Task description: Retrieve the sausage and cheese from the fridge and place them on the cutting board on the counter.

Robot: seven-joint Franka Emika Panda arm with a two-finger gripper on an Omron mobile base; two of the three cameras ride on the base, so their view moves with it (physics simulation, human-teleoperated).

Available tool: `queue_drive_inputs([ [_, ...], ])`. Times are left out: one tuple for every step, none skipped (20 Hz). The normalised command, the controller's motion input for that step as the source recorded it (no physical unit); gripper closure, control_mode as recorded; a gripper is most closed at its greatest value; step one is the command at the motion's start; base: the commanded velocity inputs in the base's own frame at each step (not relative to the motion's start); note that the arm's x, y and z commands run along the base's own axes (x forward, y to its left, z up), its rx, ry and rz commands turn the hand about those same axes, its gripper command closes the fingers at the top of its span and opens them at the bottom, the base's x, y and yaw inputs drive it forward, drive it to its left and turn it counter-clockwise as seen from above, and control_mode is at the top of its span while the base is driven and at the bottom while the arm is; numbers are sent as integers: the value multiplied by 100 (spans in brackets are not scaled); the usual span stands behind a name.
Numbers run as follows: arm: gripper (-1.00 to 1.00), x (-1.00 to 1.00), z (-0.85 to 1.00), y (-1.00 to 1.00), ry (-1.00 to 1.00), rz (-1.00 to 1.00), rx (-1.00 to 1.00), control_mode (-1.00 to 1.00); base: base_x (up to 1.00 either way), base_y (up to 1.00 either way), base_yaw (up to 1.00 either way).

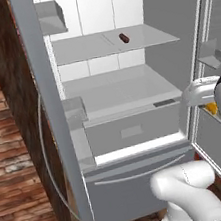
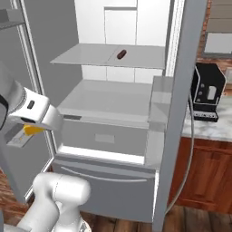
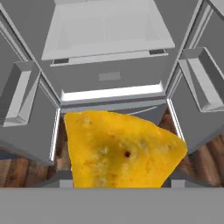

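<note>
I am looking into the open fridge (image 1: 61, 140) from in front, both doors swung wide. Going left to right in the left base view, the sausage (image 1: 124, 38) is lying on the upper shelf (image 1: 87, 48), well back and above my hand, its long axis running front to back with a slight slant. Further right, my gripper (image 1: 209, 108) is hanging low outside the cabinet by the right door, gripping the cheese (image 3: 122, 148); in the hand view the yellow wedge is sitting between the two fingers, its point turned right. The jaws are standing partly closed, pressed on the wedge. I judge the cheese should be carried out rightward to the desk (image 2: 213, 124) beside the coffee machine (image 2: 206, 93); I cannot see the cutting board.
</note>
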Motion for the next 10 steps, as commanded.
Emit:
queue_drive_inputs([
  [100, 0, 0, 0, 0, 0, 0, 100, -100, 0, -1],
  [100, 0, 0, 0, 0, 0, 0, 100, -100, 0, -1],
  [100, 0, 0, 0, 0, 0, 0, 100, -100, -2, -1],
  [100, 0, 0, 0, 0, 0, 0, 100, -100, -22, -1],
  [100, 0, 0, 0, 0, 0, 0, 100, -94, -34, -3],
  [100, 0, 0, 0, 0, 0, 0, 100, -51, -56, -3],
  [100, 0, 0, 0, 0, 0, 0, 100, -44, -66, -4],
  [100, 0, 0, 0, 0, 0, 0, 100, -51, -72, -5],
  [100, 0, 0, 0, 0, 0, 0, 100, -32, -77, -7],
  [100, 0, 0, 0, 0, 0, 0, 100, -36, -81, -7],
])
